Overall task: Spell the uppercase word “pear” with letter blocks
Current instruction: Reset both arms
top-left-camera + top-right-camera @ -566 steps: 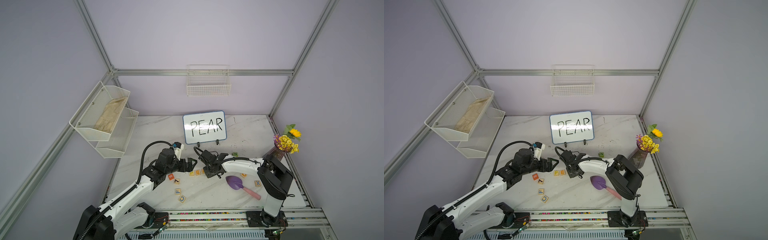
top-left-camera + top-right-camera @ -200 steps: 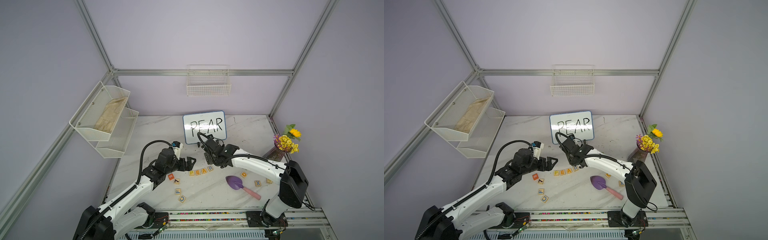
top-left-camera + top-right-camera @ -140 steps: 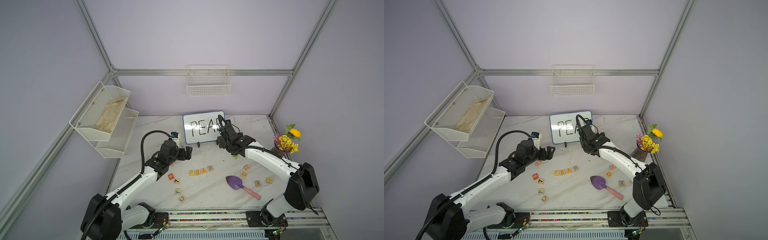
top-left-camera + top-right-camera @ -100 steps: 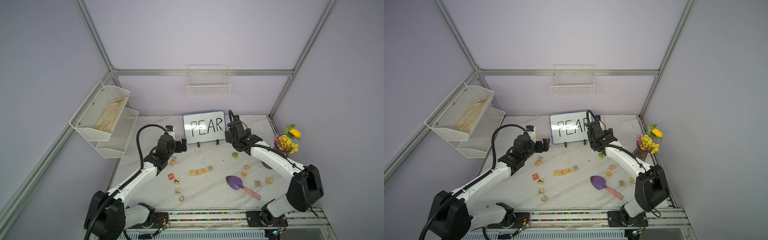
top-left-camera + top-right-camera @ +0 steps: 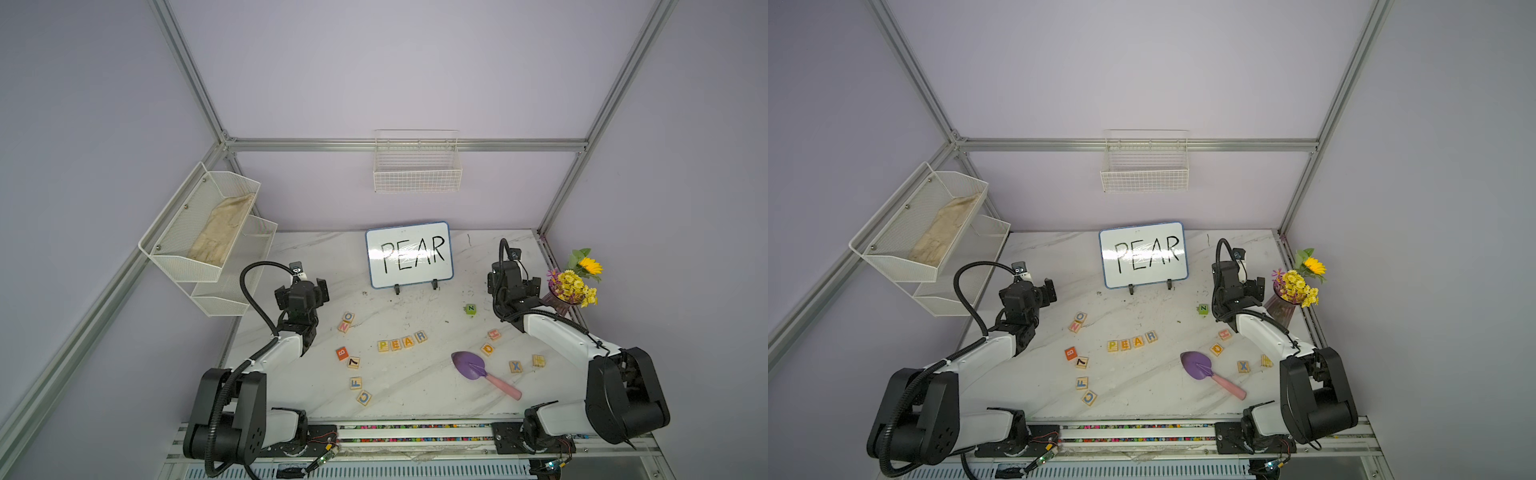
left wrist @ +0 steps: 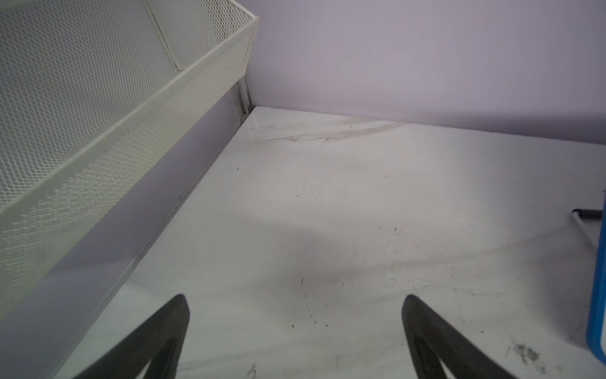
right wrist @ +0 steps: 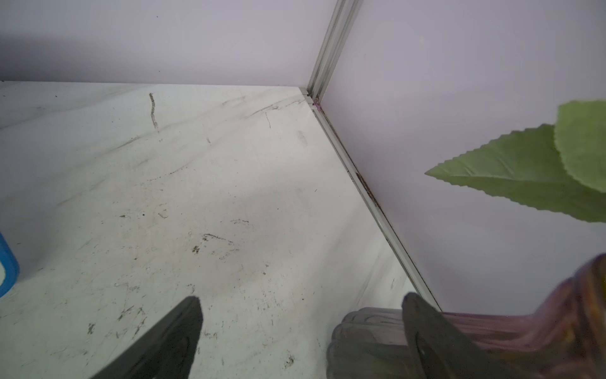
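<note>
Letter blocks [image 5: 401,343] in a row between B cube [image 5: 341,353] and trowel [image 5: 471,365]

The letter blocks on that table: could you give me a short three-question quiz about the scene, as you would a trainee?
1. True or false: the letter blocks P, E, A, R lie in one row in front of the whiteboard.
2. Which lies nearest the purple trowel? A) D block B) C block C) green N cube
3. Fill in: the left end effector and right end effector both stand ____, holding nothing.
Key: 1 true; 2 A; 3 open.
</note>
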Action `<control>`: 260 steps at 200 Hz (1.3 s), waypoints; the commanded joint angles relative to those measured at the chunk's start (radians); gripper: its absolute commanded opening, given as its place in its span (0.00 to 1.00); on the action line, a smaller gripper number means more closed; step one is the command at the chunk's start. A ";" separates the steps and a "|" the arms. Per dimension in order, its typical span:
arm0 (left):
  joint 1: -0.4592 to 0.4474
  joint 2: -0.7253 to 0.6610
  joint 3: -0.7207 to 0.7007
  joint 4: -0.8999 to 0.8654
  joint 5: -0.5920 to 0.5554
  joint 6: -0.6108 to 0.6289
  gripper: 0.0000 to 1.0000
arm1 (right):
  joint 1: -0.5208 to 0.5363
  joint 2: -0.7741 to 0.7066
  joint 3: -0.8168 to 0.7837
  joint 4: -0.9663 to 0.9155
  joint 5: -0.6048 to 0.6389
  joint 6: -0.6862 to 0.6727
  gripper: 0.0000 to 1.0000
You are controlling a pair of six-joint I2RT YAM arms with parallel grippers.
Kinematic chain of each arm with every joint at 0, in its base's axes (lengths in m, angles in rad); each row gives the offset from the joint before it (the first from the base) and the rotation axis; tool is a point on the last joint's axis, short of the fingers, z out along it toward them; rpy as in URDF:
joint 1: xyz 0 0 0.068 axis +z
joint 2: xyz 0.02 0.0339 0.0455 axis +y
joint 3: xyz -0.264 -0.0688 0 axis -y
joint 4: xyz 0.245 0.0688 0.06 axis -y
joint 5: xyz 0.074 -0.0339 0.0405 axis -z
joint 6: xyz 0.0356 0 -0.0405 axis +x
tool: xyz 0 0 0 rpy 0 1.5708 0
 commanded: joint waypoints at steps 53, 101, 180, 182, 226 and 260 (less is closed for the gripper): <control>0.089 0.073 -0.149 0.392 0.048 0.019 1.00 | -0.046 0.063 -0.169 0.330 -0.087 -0.067 0.97; 0.103 0.253 -0.271 0.793 0.107 0.045 1.00 | -0.053 0.189 -0.230 0.535 -0.220 -0.095 0.97; 0.101 0.242 -0.197 0.636 0.140 0.051 1.00 | -0.085 0.420 -0.433 1.133 -0.400 -0.158 0.97; 0.101 0.242 -0.195 0.630 0.141 0.052 1.00 | -0.086 0.429 -0.430 1.132 -0.398 -0.160 0.97; 0.101 0.240 -0.189 0.612 0.145 0.053 1.00 | -0.144 0.398 -0.359 0.935 -0.418 -0.061 0.97; 0.095 0.240 -0.189 0.613 0.136 0.057 1.00 | -0.149 0.396 -0.354 0.918 -0.422 -0.056 0.97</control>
